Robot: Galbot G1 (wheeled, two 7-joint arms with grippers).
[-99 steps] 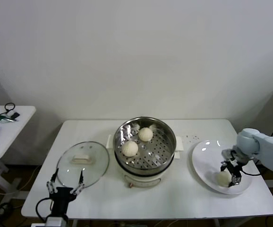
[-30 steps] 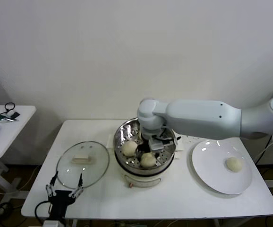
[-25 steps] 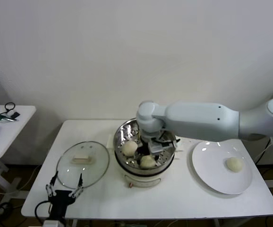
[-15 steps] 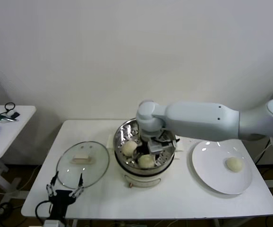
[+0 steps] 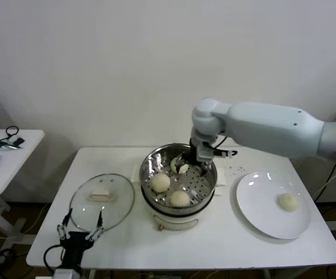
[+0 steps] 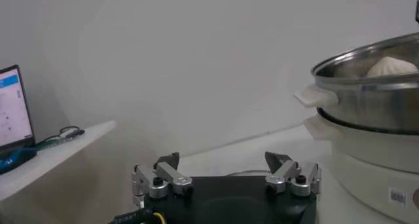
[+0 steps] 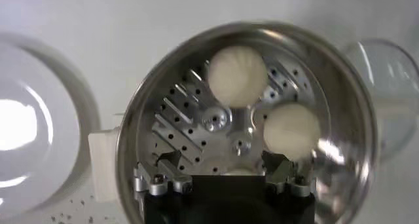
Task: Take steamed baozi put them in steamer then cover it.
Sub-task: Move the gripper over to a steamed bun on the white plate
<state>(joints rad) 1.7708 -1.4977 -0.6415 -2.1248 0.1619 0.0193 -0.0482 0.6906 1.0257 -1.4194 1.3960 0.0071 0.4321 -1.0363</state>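
The steamer (image 5: pixel 178 181) stands mid-table with three steamed baozi in it: one on the left (image 5: pixel 160 182), one at the front (image 5: pixel 179 199) and one at the back (image 5: pixel 180 167), partly behind my right gripper (image 5: pixel 193 159). That gripper hovers open and empty over the pot's back. From its wrist I look down on the steamer (image 7: pixel 340 133), two baozi (image 7: pixel 237 76) (image 7: pixel 292 130) and my right gripper (image 7: pixel 224 163). A fourth baozi (image 5: pixel 288 201) lies on the plate. My left gripper (image 5: pixel 79 232) (image 6: pixel 222 163) waits open near the table's front left corner.
The glass lid (image 5: pixel 102 200) (image 7: pixel 389 94) lies flat to the left of the steamer, just behind my left gripper. The white plate (image 5: pixel 255 197) (image 7: pixel 26 133) sits to the right. A side table (image 5: pixel 5 157) with cables stands at the far left.
My right gripper opened, left a baozi at the front of the steamer, then rose and pulled back towards the pot's rear right. The left arm stayed still.
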